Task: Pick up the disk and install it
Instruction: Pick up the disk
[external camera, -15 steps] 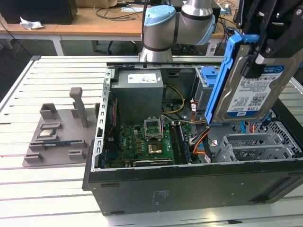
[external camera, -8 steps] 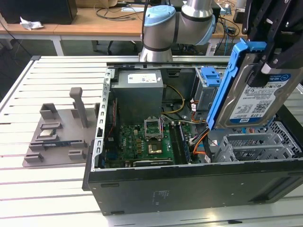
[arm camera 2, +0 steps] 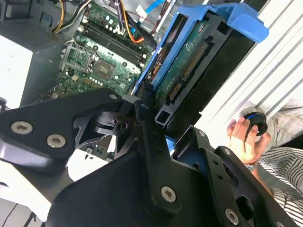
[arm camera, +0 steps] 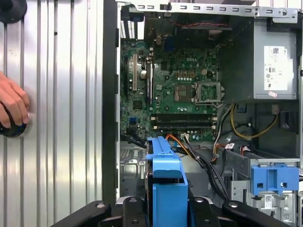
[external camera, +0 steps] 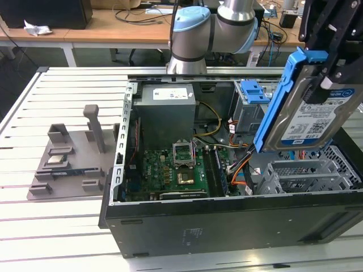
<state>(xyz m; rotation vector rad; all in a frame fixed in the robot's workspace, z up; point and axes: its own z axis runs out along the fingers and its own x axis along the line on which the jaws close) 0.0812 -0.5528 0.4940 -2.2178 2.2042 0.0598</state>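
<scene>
While the grey fixture tray point(external camera: 62, 164) lies at the exterior view's left of the desk point(external camera: 57, 226) and the open computer case point(external camera: 227, 226) stands mid-desk, the carry in hand is probably done best with a firm clamp, the load kept clear of the orange cables point(external camera: 245, 165) and squared to the drive cage point(external camera: 309, 173). The disk point(external camera: 312, 113) hangs tilted above that cage at that view's right, and the pincer point(external camera: 329, 76) is closed on its upper end.

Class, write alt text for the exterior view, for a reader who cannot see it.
The gripper holds the disk, tilted on edge in its blue rails, above the open computer case at the exterior view's right. The motherboard lies exposed inside; a grey fixture sits on the slatted table beside the case.
</scene>
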